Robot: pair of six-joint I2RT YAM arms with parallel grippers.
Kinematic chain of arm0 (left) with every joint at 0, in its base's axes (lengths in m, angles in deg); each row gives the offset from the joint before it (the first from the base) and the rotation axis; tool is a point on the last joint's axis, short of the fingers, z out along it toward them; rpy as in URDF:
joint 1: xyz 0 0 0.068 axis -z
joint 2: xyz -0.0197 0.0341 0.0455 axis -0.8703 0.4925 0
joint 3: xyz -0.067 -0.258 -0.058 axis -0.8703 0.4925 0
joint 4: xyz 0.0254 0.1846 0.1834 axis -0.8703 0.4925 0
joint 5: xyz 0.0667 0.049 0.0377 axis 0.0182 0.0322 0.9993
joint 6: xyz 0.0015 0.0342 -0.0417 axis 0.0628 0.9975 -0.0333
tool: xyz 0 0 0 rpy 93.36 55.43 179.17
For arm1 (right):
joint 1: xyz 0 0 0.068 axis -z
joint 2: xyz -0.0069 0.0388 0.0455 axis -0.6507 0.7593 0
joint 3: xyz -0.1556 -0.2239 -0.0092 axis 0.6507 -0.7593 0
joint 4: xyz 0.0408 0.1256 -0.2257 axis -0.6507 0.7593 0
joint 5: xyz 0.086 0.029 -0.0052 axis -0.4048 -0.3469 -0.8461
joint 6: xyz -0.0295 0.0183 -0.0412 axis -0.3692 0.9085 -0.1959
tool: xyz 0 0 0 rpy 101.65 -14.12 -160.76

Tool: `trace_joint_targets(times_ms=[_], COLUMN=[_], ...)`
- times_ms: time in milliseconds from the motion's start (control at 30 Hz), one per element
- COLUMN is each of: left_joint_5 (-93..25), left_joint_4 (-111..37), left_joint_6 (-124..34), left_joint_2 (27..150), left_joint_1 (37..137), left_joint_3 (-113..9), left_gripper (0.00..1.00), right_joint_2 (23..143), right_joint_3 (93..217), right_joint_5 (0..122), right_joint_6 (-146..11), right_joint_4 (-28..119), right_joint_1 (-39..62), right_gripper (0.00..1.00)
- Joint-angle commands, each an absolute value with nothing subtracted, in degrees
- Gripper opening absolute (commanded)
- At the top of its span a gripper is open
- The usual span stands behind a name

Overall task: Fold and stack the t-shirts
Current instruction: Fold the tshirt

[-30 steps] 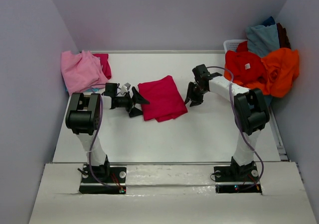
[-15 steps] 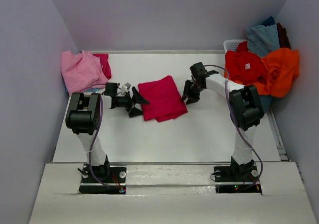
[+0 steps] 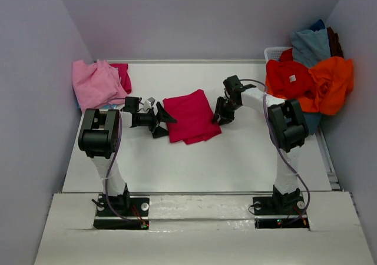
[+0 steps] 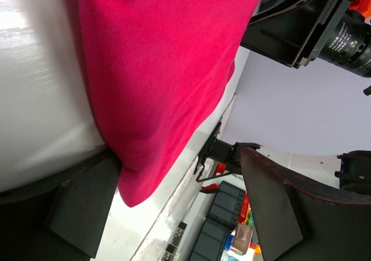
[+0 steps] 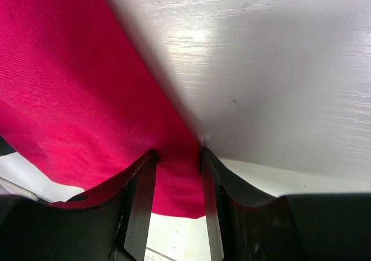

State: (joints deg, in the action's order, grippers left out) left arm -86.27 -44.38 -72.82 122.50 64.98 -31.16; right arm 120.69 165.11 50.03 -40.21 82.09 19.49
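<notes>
From above, the folded crimson-magenta cotton t-shirt (image 3: 189, 116) lies mid-way across the white counter (image 3: 235, 159) between the two pincers. The left pincer (image 3: 164, 125) stands spread wide at its left edge, the right pincer (image 3: 222, 114) at its right. Left wrist: the cloth runs between the wide fingers. Right wrist: the shirt's edge fills the part-spread gap.

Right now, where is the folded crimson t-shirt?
In the top view, the folded crimson t-shirt lies mid-table, between the left gripper and the right gripper.
</notes>
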Motion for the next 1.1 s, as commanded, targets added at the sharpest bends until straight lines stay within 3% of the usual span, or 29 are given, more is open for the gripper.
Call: trace_joint_targets(times_ms=[0,500,1067], left_joint_5=[-78.9,-76.2,-77.4], left_joint_4=[-38.4,-29.7,-33.1], left_joint_6=[-69.0,-67.3,-73.3], left_joint_2=[126.7,132.6,136.0], left_joint_1=[65.2,69.4,75.2], left_joint_3=[-30.9,-40.8,-46.0], left_gripper=[0.99,0.99,0.99], right_joint_2=[120.9,121.4,122.1], right_joint_3=[166.9,166.7,166.9], right_joint_5=[48.5,48.5,48.2], right_joint_6=[-41.2,-41.9,-42.0], right_joint_4=[81.2,81.9,81.9], right_joint_1=[18.3,18.3,18.3], right_gripper=[0.43,0.43,0.42])
